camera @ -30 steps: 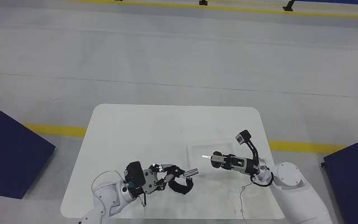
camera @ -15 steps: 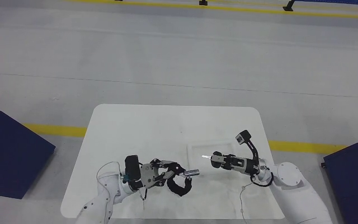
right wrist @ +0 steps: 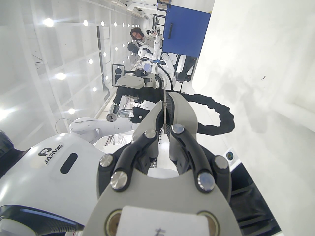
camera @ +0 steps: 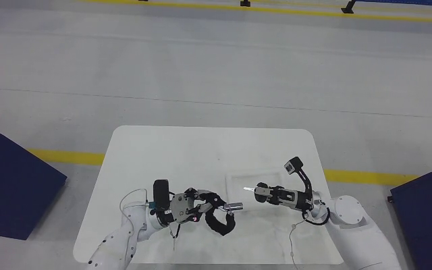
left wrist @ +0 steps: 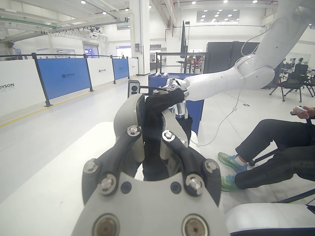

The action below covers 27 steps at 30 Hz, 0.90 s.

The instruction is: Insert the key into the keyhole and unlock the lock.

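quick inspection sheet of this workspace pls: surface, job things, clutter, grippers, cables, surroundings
surface: white table, rounded corners
job's things: key aimed at lock cylinder, a gap between, not inserted; lock cable loops beside it
clutter: clear tray, apparently, below the key
grippers: left gripper shut on lock cable; right gripper shut on key
cables: white cable hangs off the right arm
surroundings: yellow floor lines, blue panels

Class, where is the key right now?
In the top view the key is pinched in the right gripper above the right half of the table, its tip close to, but apart from, the lock held by the left gripper.
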{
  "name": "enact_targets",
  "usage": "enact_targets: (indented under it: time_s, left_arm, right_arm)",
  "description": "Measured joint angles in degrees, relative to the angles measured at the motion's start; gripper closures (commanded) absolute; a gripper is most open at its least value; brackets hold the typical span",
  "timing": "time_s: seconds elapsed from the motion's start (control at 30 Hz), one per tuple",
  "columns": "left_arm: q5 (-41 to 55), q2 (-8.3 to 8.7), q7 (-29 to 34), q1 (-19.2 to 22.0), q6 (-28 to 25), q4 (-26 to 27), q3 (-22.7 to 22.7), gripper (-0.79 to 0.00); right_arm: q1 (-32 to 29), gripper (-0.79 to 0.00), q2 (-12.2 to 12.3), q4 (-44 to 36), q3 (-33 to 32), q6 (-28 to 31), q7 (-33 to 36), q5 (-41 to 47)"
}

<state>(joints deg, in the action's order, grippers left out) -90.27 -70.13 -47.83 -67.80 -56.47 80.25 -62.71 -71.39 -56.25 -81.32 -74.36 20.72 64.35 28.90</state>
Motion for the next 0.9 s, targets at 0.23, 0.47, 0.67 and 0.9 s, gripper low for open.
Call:
enact_targets:
  time_s: [0.23,0.47,0.67,0.9]
  left_arm:
    - [0.00,0.00,0.00,0.00,0.00,0.00,0.00,0.000]
    - [0.00,0.00,0.00,0.00,0.00,0.00,0.00,0.000]
    - [0.00,0.00,0.00,0.00,0.00,0.00,0.00,0.000]
    - [0.00,0.00,0.00,0.00,0.00,0.00,0.00,0.000]
  right_arm:
    - [-0.07,0.000,-0.01,-0.31,-0.03,-0.06,-0.34,-0.19]
    - [-0.03,0.000,0.73,-2.24,-2.85,-0.51,3.20,-0.74]
    - [3.15,0.000,1.50,-1.45,-4.30,-3.56,13.59,0.92]
    - [6.44,0.000,1.61,-0.70,-3.20,-5.42,21.74,4.76]
